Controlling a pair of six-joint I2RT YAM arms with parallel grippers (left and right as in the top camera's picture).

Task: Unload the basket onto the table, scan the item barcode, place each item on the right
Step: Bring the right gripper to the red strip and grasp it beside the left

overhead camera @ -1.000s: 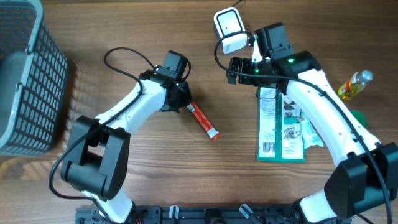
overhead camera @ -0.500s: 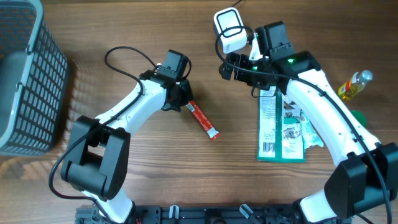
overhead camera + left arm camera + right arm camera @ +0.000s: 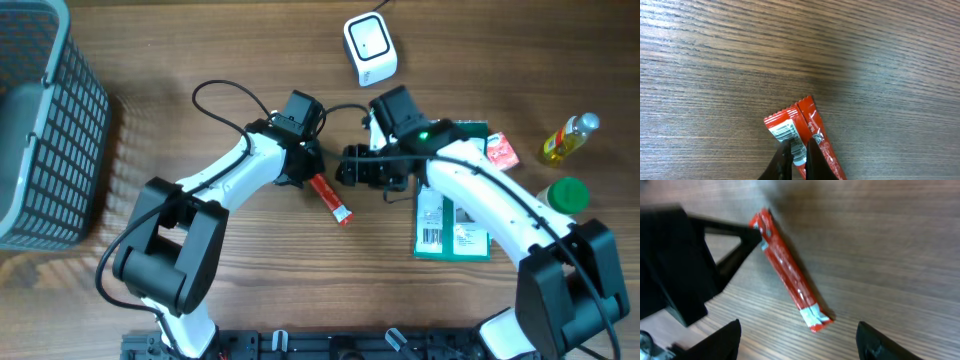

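The item is a slim red bar wrapper (image 3: 330, 198) lying at an angle on the wooden table, its printed barcode flap (image 3: 790, 134) facing up. My left gripper (image 3: 306, 176) is shut on the bar's upper end, its dark fingertips (image 3: 812, 155) pinching the barcode flap. In the right wrist view the red bar (image 3: 789, 277) runs down to its white-tipped end, with the left gripper (image 3: 747, 237) at its top. Just right of the bar, my right gripper (image 3: 347, 167) stands open with its fingers (image 3: 720, 340) far apart and nothing held. The white scanner (image 3: 370, 48) sits at the back.
A grey mesh basket (image 3: 45, 120) fills the far left. Under the right arm lies a green and white packet (image 3: 452, 228). A small red packet (image 3: 500, 150), a yellow bottle (image 3: 568, 138) and a green lid (image 3: 568, 194) stand at the right.
The right arm has swung away from the scanner, down and left to beside the red bar. The left gripper has closed on the bar's upper end and shifted slightly right.
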